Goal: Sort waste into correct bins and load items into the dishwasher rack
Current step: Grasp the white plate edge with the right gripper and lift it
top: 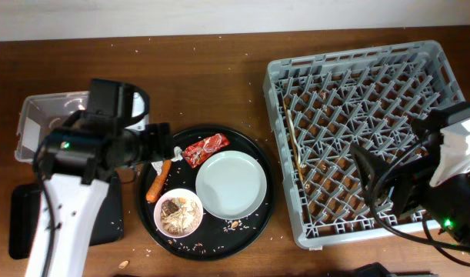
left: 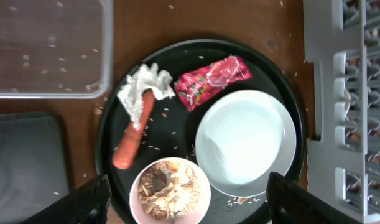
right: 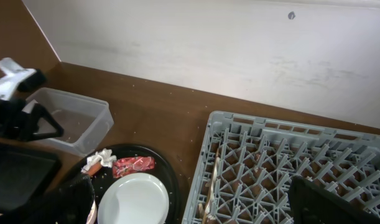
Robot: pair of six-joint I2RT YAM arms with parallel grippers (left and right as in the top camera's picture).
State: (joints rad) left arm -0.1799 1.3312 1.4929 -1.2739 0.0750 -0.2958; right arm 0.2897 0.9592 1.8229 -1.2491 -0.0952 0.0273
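On the round black tray (top: 254,223) lie a pale grey plate (top: 231,183), a red wrapper (top: 205,149), an orange carrot piece (top: 158,181) and a white bowl (top: 178,213) of beige-brown scraps. The left wrist view shows the crumpled tissue (left: 145,87) lying on the carrot (left: 134,134), next to the wrapper (left: 211,81), plate (left: 245,143) and bowl (left: 171,190). My left gripper (left: 190,205) is open and empty above the tray. My right gripper (right: 202,208) is open and empty over the grey rack (top: 365,92), where a chopstick (top: 296,146) lies. No cups are in view.
A clear tub (top: 42,115) stands at the far left, with a flat black tray (top: 23,223) in front of it. Rice-like crumbs are scattered over the brown table and the round tray. A pale wall rises behind the table.
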